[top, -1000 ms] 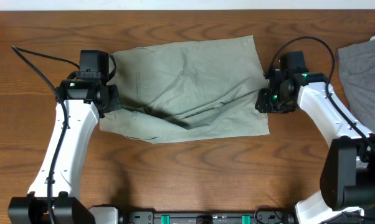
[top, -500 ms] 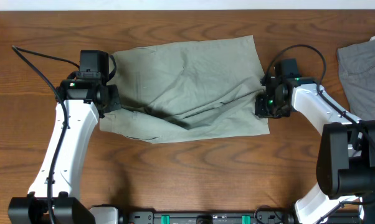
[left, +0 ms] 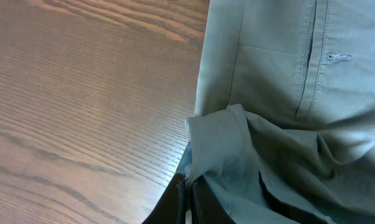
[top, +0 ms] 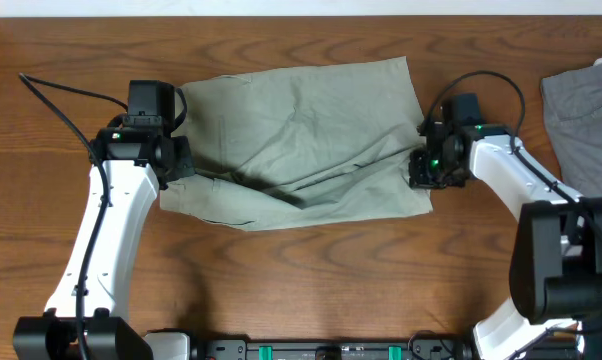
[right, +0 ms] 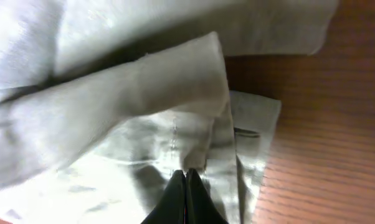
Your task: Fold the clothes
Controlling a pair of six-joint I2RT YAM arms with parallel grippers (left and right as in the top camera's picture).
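The pale khaki-green shorts (top: 301, 130) lie spread and wrinkled across the middle of the wooden table. My left gripper (top: 179, 162) is at their left edge, shut on a lifted fold of the fabric (left: 215, 140). My right gripper (top: 419, 166) is at their right edge, shut but empty. A diagonal ridge of fabric runs between the two grippers. A stitched seam and buttonhole show in the left wrist view (left: 337, 57).
A darker grey garment (top: 586, 110) lies at the right edge of the table, beside the right arm. Bare wood (top: 301, 280) runs in front of the shorts. A black cable (top: 61, 95) trails behind the left arm.
The right gripper has shifted slightly left, onto the right edge of the shorts. The left arm and the shorts have barely moved.
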